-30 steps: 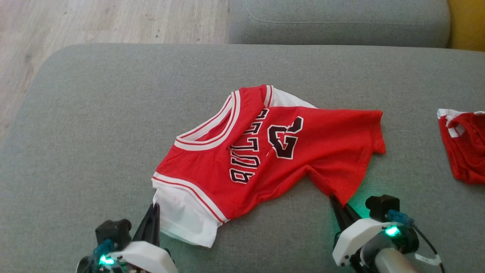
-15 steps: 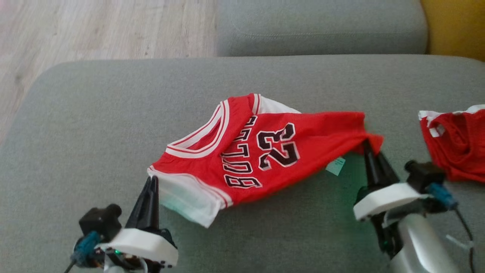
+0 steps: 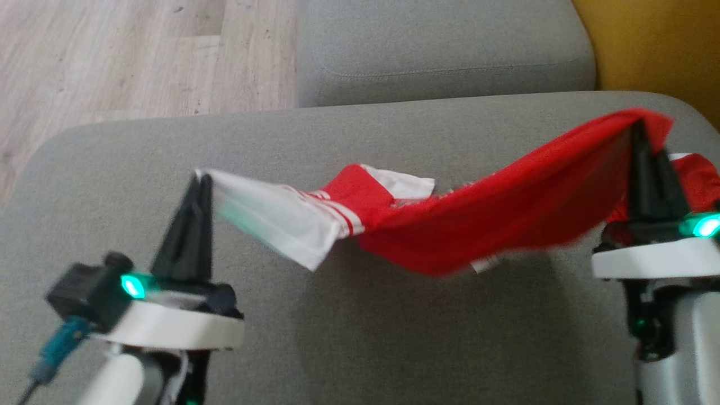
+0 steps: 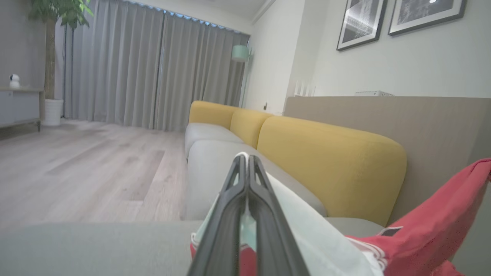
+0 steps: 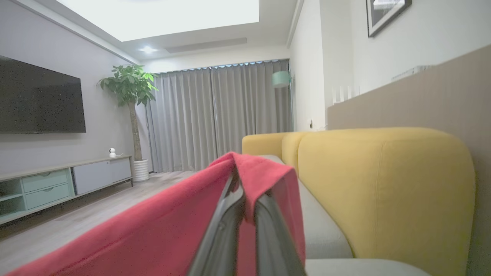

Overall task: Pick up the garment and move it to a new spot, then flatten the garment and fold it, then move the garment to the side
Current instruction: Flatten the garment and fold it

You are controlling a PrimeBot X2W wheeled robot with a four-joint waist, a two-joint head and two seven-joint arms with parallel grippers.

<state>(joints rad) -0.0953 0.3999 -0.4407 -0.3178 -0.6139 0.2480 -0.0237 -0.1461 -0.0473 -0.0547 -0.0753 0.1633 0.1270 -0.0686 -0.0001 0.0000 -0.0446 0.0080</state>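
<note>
The garment [image 3: 495, 219], a red jersey with white sleeves and striped trim, hangs stretched in the air above the grey couch seat [image 3: 360, 349]. My left gripper [image 3: 201, 179] is shut on its white sleeve edge at the left. My right gripper [image 3: 638, 126] is shut on its red hem at the upper right. The cloth sags between them. In the left wrist view my left gripper [image 4: 245, 158] pinches the garment's white sleeve [image 4: 307, 237]. In the right wrist view the garment's red cloth [image 5: 161, 230] drapes over my right gripper [image 5: 238, 172].
A second red garment [image 3: 703, 180] lies on the seat behind my right gripper. Another grey seat cushion [image 3: 439, 50] lies beyond, a yellow backrest [image 3: 652, 45] to the right, wooden floor [image 3: 112, 56] to the left.
Both grippers have risen and spread apart with the garment, lifting it off the seat into a hanging band. The head camera has also shifted.
</note>
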